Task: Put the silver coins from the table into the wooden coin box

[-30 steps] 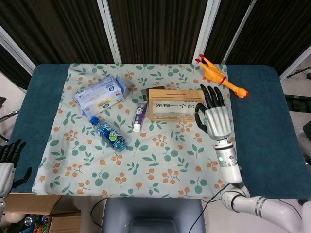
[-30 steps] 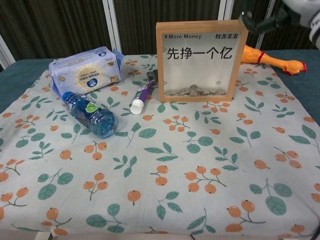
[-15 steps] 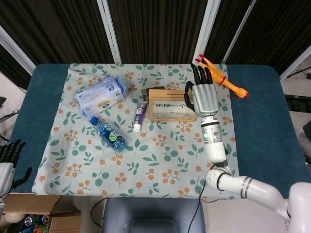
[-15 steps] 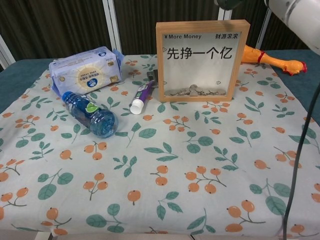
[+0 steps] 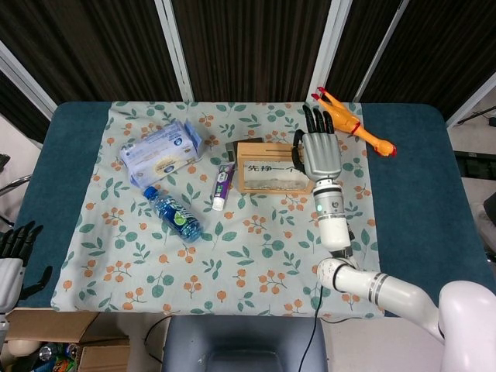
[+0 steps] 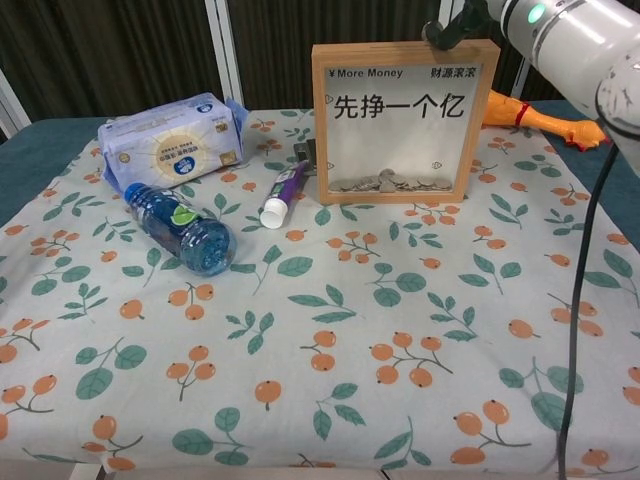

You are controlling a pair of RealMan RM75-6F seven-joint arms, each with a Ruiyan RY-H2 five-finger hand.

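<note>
The wooden coin box [image 5: 273,167] stands upright at the cloth's far middle, and its glass front [image 6: 400,125] shows several silver coins [image 6: 388,183] lying inside at the bottom. My right hand [image 5: 319,149] hovers over the box's right end with its fingers stretched out and apart; no coin shows in it. In the chest view only a dark fingertip [image 6: 443,30] and the forearm [image 6: 565,40] appear, above the box's top right corner. My left hand [image 5: 12,260] hangs off the table's near left edge, empty. No loose coins show on the cloth.
A tissue pack [image 5: 159,151] and a blue water bottle [image 5: 173,213] lie at the left. A purple tube [image 5: 222,186] and a small dark object [image 5: 232,146] sit by the box's left side. A rubber chicken [image 5: 353,122] lies at the far right.
My right hand has swung left and away from me, from beside the box's right side to above its right end. The left hand has stayed put.
</note>
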